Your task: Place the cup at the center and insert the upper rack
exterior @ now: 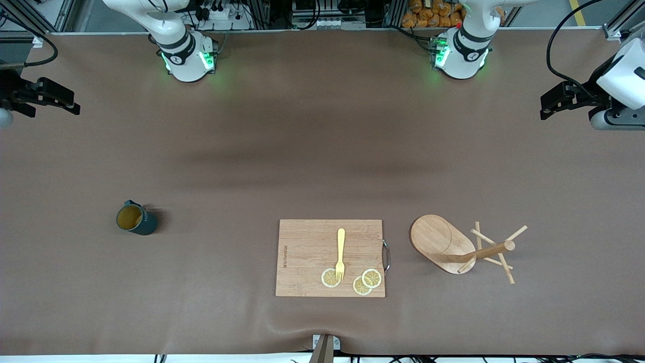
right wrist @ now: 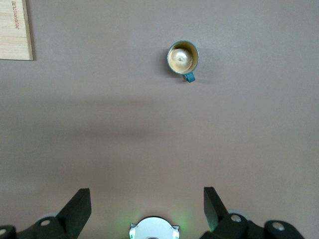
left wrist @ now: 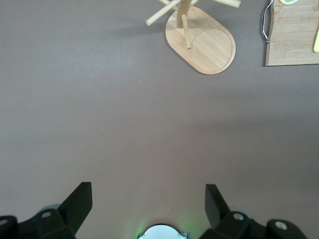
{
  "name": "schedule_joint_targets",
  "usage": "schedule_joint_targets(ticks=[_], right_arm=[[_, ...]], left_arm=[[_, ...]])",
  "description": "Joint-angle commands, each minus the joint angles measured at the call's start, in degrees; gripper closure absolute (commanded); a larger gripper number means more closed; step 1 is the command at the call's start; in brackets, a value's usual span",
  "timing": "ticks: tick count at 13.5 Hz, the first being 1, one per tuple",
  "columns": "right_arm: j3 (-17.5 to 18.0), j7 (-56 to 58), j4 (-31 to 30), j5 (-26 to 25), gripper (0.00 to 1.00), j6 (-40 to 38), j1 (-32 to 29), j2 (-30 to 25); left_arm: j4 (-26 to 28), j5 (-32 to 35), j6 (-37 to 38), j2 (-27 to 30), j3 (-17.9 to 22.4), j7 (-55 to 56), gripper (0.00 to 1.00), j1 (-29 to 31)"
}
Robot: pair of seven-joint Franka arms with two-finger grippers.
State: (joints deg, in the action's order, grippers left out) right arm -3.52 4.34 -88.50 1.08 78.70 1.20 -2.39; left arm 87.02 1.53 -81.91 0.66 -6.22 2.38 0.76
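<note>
The cup (exterior: 136, 220), a dark teal mug with a yellow inside, stands upright on the brown table toward the right arm's end; the right wrist view looks down into the cup (right wrist: 183, 57). The upper rack (exterior: 443, 244), a light wooden mug tree, stands on its oval base toward the left arm's end, its pegs spread; the left wrist view shows the rack (left wrist: 204, 42). My right gripper (exterior: 74, 103) (right wrist: 147, 193) hangs open and empty, far from the cup. My left gripper (exterior: 545, 106) (left wrist: 148, 191) hangs open and empty, far from the rack. Both arms wait.
A rectangular wooden cutting board (exterior: 307, 252) with a metal handle lies between cup and rack, nearer the front camera. On it lie a yellow fork (exterior: 340, 252) and three lemon slices (exterior: 372, 278). Both arm bases (exterior: 189, 55) stand along the table's edge farthest from the front camera.
</note>
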Motion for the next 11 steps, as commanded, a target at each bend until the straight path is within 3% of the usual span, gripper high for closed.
schedule_joint_targets(ticks=[1, 11], right_arm=[[-0.1, -0.8, -0.7, 0.9, 0.0, -0.6, -0.3, -1.6], [0.0, -0.7, -0.5, 0.9, 0.0, -0.8, -0.2, -1.7]], left_arm=[[-0.6, -0.5, 1.0, 0.7, 0.5, 0.4, 0.0, -0.7], [-2.4, -3.1, 0.3, -0.8, 0.5, 1.0, 0.0, 0.2]])
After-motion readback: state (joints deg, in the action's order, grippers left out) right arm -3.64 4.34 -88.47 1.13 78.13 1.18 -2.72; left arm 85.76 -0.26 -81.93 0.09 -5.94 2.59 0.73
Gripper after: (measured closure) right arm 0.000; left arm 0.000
